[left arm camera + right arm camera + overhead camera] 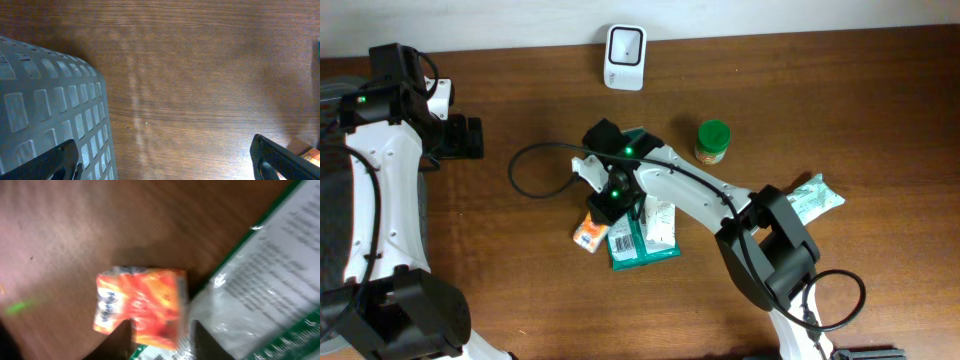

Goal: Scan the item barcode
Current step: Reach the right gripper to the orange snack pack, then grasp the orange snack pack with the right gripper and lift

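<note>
Reaching in from the lower right of the overhead view, the right arm puts its right gripper (161, 341) over a small orange snack packet (140, 305). The packet, likely the item to scan, lies flat on the wooden table (820, 80) just left of frame ctr. Its right edge touches or overlaps a larger green-and-white pouch (645, 240); which lies on top isn't clear.

In the right wrist view, two dark fingertips (122, 337) stand part-way apart at btm of frame, one either side of the packet's lower edge. They only straddle it, so nothing is held.

The left gripper (165, 162), at upper left of the overhead view, is spread wide w/ nothing in it, beside a grey perforated basket (45, 105). A white scanner (625, 57) stands at top ctr, well apart from the packet.

Handling, as a judgement: packet looks light, soft and crinkly, w/ glossy film that could slip or buckle. Best hold is probably across a short sealed edge, leaving printed faces uncovered for the scanner. Barcode position not visible.
</note>
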